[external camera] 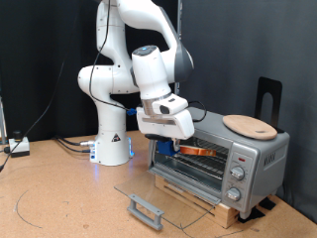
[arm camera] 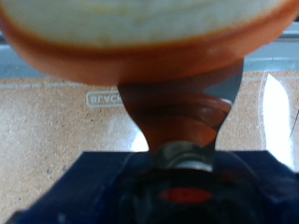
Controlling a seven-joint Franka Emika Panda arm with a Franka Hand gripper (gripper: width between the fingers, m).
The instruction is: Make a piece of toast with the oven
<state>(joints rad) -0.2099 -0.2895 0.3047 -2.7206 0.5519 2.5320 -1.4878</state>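
Observation:
The oven (external camera: 254,151) stands on a wooden base at the exterior view's right, its glass door (external camera: 168,198) dropped open flat toward the exterior view's left. My gripper (external camera: 184,147) is at the oven's open front, shut on the handle of a spatula carrying the piece of toast (external camera: 195,152), which reaches level into the cavity over the wire rack. In the wrist view the toast (arm camera: 140,37) fills the far end, pale face with an orange-brown crust. The spatula's metal blade shows under it. The oven's brand label (arm camera: 107,97) shows beyond.
A round tan wooden plate (external camera: 248,125) lies on top of the oven. The oven's knobs (external camera: 236,175) are on its right panel. A black stand (external camera: 268,99) rises behind the oven. The arm's white base (external camera: 112,147) and cables (external camera: 69,145) are at the left.

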